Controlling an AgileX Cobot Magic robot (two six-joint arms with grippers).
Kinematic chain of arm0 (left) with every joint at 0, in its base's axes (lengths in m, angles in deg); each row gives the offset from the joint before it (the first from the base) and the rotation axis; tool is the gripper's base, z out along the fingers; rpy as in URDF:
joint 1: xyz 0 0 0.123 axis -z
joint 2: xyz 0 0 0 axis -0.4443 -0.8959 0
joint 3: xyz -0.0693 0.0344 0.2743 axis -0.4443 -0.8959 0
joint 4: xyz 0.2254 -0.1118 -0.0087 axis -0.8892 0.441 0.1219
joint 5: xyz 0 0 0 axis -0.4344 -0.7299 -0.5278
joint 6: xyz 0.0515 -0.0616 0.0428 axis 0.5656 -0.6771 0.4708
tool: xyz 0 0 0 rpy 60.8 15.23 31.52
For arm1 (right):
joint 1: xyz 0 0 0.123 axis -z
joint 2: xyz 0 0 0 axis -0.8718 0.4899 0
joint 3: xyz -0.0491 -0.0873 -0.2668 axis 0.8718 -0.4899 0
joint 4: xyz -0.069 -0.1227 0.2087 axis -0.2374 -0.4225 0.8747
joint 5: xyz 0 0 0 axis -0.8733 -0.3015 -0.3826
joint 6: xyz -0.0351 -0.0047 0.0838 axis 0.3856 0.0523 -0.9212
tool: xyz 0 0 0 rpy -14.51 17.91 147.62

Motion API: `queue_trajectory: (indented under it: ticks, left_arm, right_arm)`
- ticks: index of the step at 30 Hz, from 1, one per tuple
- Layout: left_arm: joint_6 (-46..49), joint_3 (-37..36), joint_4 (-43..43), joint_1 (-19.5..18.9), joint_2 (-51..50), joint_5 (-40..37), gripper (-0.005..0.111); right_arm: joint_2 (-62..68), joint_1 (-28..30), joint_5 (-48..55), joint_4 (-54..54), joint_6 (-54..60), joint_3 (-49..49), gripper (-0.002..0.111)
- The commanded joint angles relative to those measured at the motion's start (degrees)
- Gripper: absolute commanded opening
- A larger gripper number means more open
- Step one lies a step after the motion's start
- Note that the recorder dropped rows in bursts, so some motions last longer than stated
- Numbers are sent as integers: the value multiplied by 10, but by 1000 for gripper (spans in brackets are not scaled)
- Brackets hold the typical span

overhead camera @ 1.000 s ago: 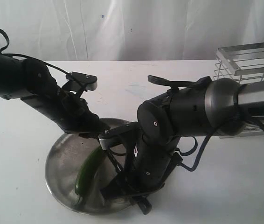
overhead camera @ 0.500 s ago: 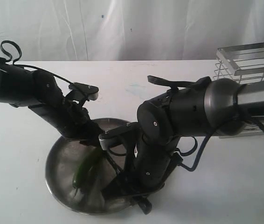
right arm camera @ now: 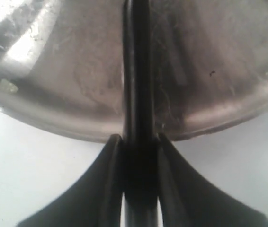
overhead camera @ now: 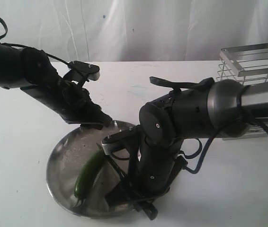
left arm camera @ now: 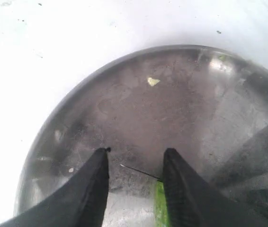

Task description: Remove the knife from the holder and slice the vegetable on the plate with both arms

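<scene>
Halfway there: knife (right arm camera: 136, 90) out of the holder (overhead camera: 248, 60) & clamped in R gripper (right arm camera: 136, 142) at the plate (overhead camera: 58, 161) rim, L gripper (left arm camera: 137, 152) open w/ nothing held, vegetable (overhead camera: 87, 172) on plate, lower left of frame, apparently not yet sliced.

The left arm (overhead camera: 25, 75) is extended in from the left side of the exterior view and sloped downward, with the wrist bent so that the left gripper (left arm camera: 136, 152) is pointed down and forward. Its two dark fingers (left arm camera: 93, 189) are held apart, with a clear gap kept between the tips. The right arm (overhead camera: 195, 111) is reached in from the right and folded sharply at the elbow, its forearm turned almost straight down. The right gripper (right arm camera: 138, 138) is clamped on the knife (right arm camera: 136, 71), which is pinched between both fingers.
</scene>
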Motion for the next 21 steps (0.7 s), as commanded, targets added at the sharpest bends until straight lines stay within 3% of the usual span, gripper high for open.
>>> queue_trajectory:
  ticks: [1, 21]
  left_arm:
    - [1, 1, 0, 2, 2, -26, 43]
    - [1, 0, -1, 2, -96, -24, 43]
  right_arm:
    - [-2, 0, 15, -6, 8, 2, 0]
    - [-2, 0, 57, -14, 8, 15, 0]
